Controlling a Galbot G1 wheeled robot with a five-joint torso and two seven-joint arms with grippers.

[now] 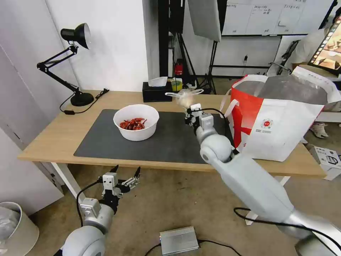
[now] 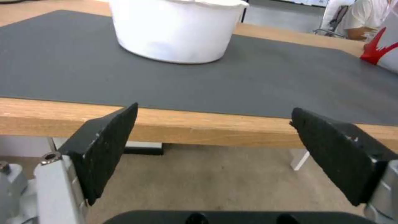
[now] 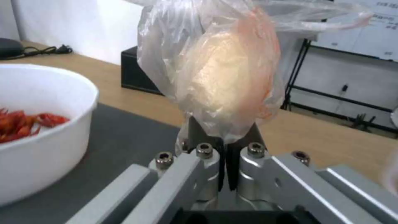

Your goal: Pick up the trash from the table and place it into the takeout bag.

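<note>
Right hand pinched shut on bun bag, lifted above the table at 9 o'clock of takeout bag for transfer; left hand wide open, empty, in front of table edge.

Three cameras: one overview and two close wrist views.

From the head I looked forward and down over the whole table, mat, takeout bag and both arms. The left wrist camera sat just off the table's front edge, facing across the mat between its open fingers. The right wrist camera looked along the tabletop, very near the clear bag. All three shared the white bowl.
</note>
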